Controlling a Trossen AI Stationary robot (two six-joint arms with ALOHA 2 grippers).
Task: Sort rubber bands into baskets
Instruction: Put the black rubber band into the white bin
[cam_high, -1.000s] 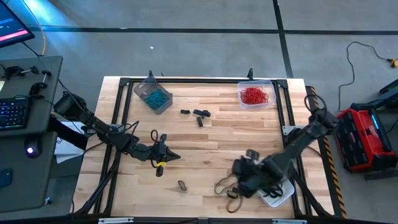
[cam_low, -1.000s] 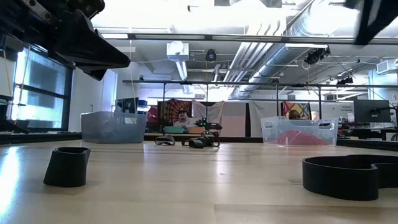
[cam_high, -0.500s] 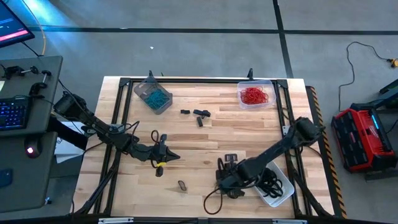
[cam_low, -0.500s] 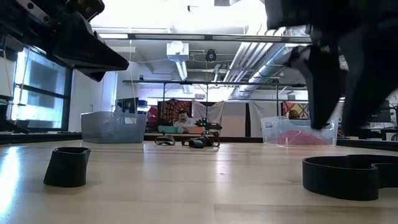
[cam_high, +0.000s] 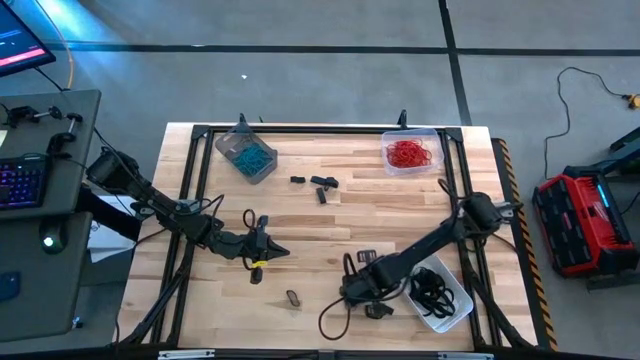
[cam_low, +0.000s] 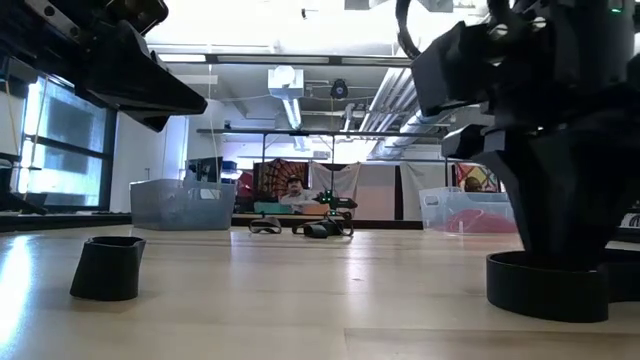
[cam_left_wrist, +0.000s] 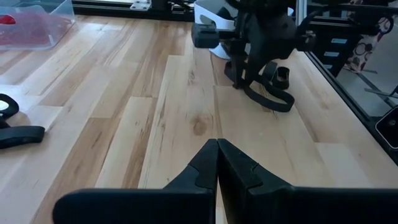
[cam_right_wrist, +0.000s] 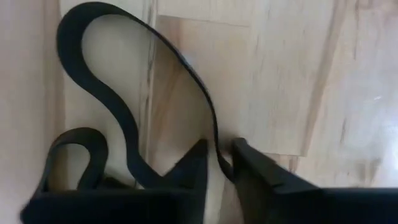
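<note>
My right gripper (cam_high: 358, 296) points down near the table's front edge, onto a large black rubber band (cam_right_wrist: 118, 118) lying on the wood. Its fingers are closed to a narrow gap with the band's strip between them. My left gripper (cam_high: 283, 250) hovers shut and empty left of centre. The grey basket (cam_high: 247, 153) at the far left holds teal bands. The clear basket (cam_high: 410, 152) at the far right holds red ones. The whitish basket (cam_high: 440, 296) beside my right arm holds black ones. My right gripper has one stretch of the black band's strip (cam_right_wrist: 219, 155) between its two fingers, which stand across it. The fingers come from above, pointing down. The band stands on edge on the table, and its loops (cam_high: 322, 320) curl away slack toward the front edge.
Small dark bands lie loose on the wood: a few near the far middle (cam_high: 318, 185), one near the front (cam_high: 293, 298). A black frame rail (cam_high: 300, 130) runs round the table's edge.
My right gripper has gone from beside the whitish basket toward the table's left edge and down onto the large black band, rolling its wrist on the way.
</note>
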